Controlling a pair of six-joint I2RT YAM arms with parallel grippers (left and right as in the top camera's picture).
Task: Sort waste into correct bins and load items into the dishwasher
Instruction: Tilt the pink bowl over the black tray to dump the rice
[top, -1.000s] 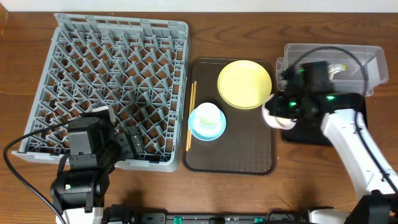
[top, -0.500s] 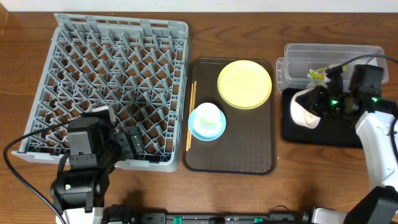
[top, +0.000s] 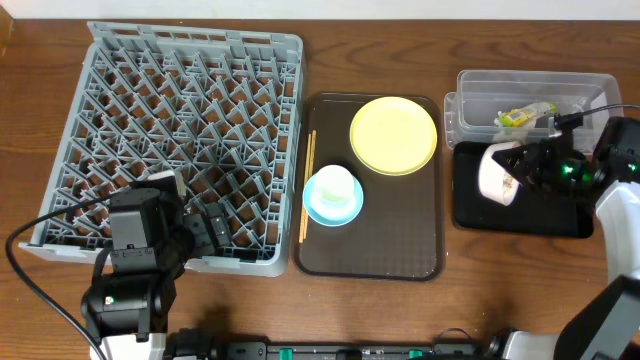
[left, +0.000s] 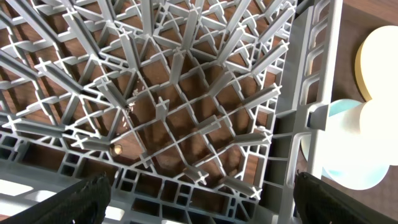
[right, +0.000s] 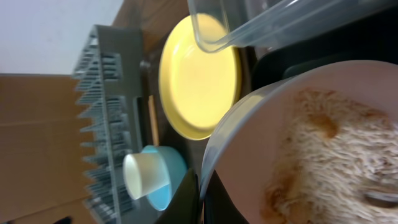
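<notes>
My right gripper (top: 528, 168) is shut on the rim of the white bowl (top: 494, 173) and holds it tipped on its side over the black tray (top: 520, 215). In the right wrist view the bowl (right: 249, 155) holds sticky rice scraps (right: 323, 162). The yellow-green wrapper (top: 520, 117) lies in the clear tub (top: 470, 100). The yellow plate (top: 393, 134), the small white cup (top: 335, 185) inside the light blue bowl (top: 322, 209) and the chopsticks (top: 307, 185) sit on the brown tray. My left gripper (left: 199, 196) is open over the near edge of the grey dish rack (top: 180, 140).
The brown serving tray (top: 400, 240) lies between the rack and the bins. Black cables run from both arms over the table's left and right sides. Wooden table (top: 500, 300) shows in front of the trays.
My right arm has carried the white bowl from the brown tray's right edge to over the black tray and tipped it on its side. The left arm has not moved.
</notes>
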